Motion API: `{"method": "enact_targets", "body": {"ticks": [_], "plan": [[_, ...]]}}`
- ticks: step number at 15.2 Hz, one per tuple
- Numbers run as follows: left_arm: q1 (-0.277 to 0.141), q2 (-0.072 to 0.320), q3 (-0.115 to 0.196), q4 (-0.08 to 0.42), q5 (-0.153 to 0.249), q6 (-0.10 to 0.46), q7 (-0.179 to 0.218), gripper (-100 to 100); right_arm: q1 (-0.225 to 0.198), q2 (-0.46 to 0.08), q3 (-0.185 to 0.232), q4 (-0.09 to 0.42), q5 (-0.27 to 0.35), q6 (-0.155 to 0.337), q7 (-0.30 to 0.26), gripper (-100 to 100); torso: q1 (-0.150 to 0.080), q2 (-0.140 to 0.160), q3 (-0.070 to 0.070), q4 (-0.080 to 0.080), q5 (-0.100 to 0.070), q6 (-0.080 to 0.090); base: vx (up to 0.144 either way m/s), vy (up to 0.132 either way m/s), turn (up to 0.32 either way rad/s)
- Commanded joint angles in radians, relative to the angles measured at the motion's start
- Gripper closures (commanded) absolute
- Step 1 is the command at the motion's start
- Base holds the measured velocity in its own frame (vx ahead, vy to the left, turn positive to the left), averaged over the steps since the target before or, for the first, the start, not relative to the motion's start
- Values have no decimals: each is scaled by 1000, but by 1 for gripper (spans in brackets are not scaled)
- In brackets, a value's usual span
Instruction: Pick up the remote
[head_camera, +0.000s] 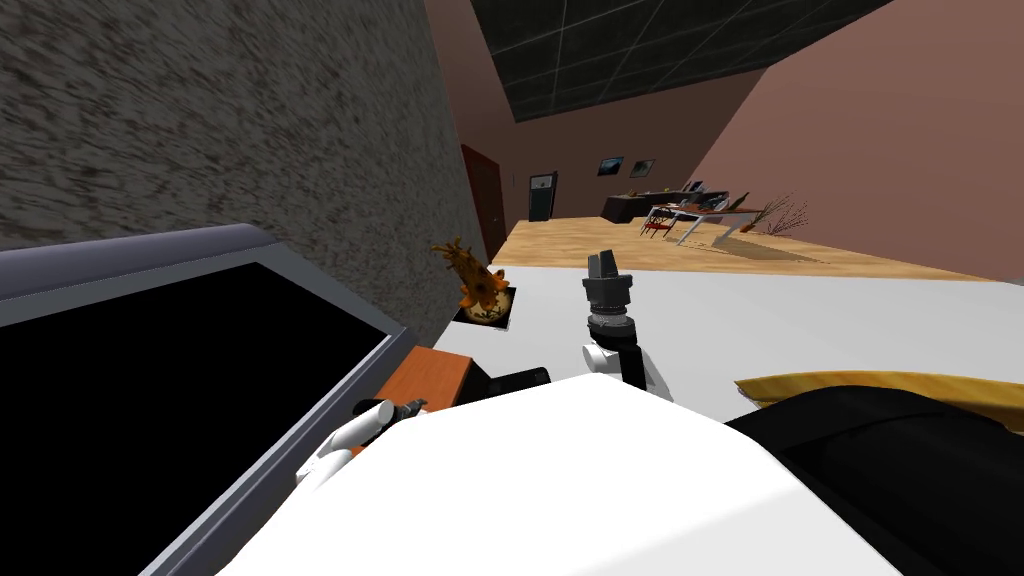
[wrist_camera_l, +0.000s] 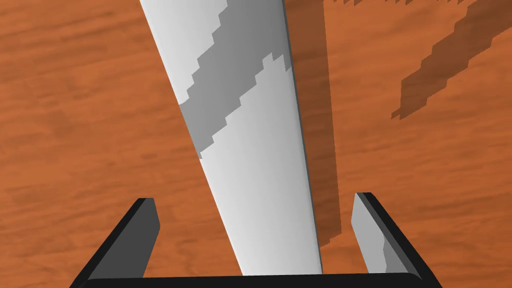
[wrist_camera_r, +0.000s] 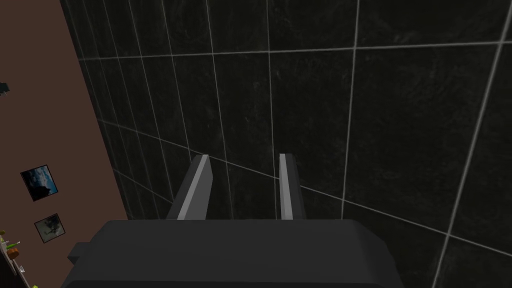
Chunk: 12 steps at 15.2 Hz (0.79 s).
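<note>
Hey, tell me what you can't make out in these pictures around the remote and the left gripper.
- Left wrist view: the white remote runs out of the picture beyond the fingers, and its near end is hidden by the body of the left gripper, so its length is unknown.
- Same view: whether that gripper's open fingers reach down to the orange-brown surface.
- Head view: things on the far desk are too small to name.

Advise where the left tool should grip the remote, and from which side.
Grip the remote across its narrow width, on the two long edges, coming straight down. It is a long white slab lying flat on the orange wooden surface, so those edges are probably the only faces to pinch. The left tool straddles it, open, a finger either side.
</note>
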Motion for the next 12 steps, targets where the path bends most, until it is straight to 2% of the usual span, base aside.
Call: {"method": "enact_targets", "body": {"ticks": [1, 2, 3, 4, 7, 8, 9, 12], "plan": [[1, 0, -5, 21, 20, 36, -15, -100, 0, 0, 0, 0, 0, 0, 0, 0, 0, 0, 0, 0, 0, 0, 34, 11, -110], [1, -3, -7, 29, 24, 43, -19, -100, 0, 0, 0, 0, 0, 0, 0, 0, 0, 0, 0, 0, 0, 0, 19, 6, -64], [-2, -3, -5, 22, 15, 27, -12, -100, 0, 0, 0, 0, 0, 0, 0, 0, 0, 1, 0, 0, 0, 0, 7, 1, -16], [-7, -31, -16, 45, -6, 6, 0, -100, 0, 0, 0, 0, 0, 0, 0, 0, -1, 1, 1, 0, 0, -1, -16, 17, -54], [-14, -66, -28, 73, -33, -28, 17, -100, 0, 0, 0, 0, 0, 0, 0, 0, 1, 4, 2, 1, 0, 0, -28, 29, -92], [-15, -52, -23, 67, -20, -13, 6, -100, 0, 0, 0, 0, 0, 0, 0, 0, 1, 4, 2, 1, 0, 0, -12, 11, -34], [-14, -55, -24, 68, -23, -18, 9, 100, 0, 0, 0, 0, 0, 0, 0, 0, 0, 4, 2, 1, 0, -1, 0, 0, 0], [-14, -54, -23, 69, -22, -18, 11, 100, 0, 0, 0, 0, 0, 0, 0, 0, -1, 3, 2, 1, 0, 1, 0, 0, 0]]}}
